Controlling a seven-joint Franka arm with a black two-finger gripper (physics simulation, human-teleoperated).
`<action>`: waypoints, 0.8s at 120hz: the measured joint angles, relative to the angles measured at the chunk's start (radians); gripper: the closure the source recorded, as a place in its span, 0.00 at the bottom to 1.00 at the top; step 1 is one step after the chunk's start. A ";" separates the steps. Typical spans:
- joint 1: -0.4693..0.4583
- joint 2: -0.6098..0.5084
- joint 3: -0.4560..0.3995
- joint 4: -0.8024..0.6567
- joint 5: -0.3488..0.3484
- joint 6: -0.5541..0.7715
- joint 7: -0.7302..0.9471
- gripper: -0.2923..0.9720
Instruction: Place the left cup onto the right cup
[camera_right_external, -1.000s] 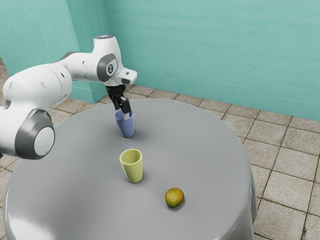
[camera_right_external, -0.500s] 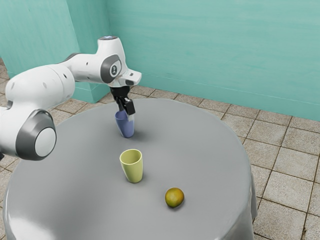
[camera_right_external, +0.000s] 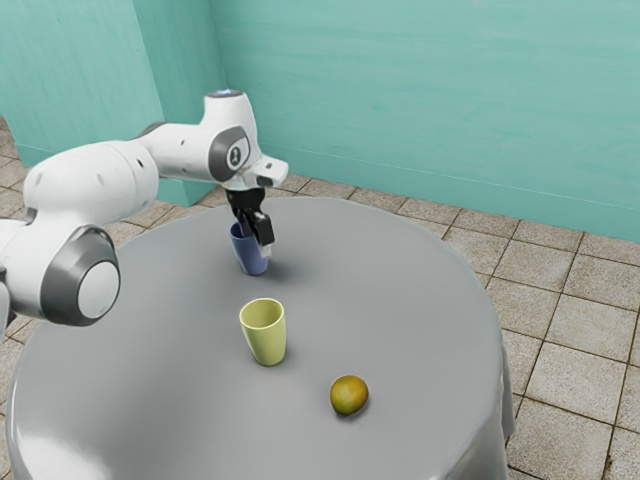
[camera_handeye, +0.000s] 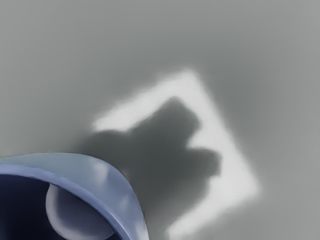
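Exterior view: a round grey table (camera_right_external: 410, 300) on a tiled floor before teal walls. The white arm reaches in from the exterior view's left, its black two-finger gripper (camera_right_external: 262, 230) pointing down, fingers open astride the rim wall of a blue plastic cup (camera_right_external: 250, 256) on the table's far side. Whether the cup's base touches the table cannot be told. Nearer the camera stands an upright pale yellow cup (camera_right_external: 263, 332), well apart, and a yellow-green round fruit (camera_right_external: 348, 394) lies in front of it toward the exterior view's right. Wrist view: the blue cup's rim and dark inside (camera_handeye: 112, 182) sit just under the hand, above bare grey table (camera_handeye: 235, 45) crossed by the hand's shadow (camera_handeye: 165, 145). The lift probably goes best straight up, keeping the cup level and raised above the yellow rim before carrying across.
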 joint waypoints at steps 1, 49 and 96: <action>0.000 0.000 0.000 0.000 0.000 0.000 0.000 0.27; 0.000 0.003 0.003 0.000 0.000 -0.004 -0.019 0.59; 0.002 -0.013 0.011 -0.013 0.005 -0.011 -0.063 0.82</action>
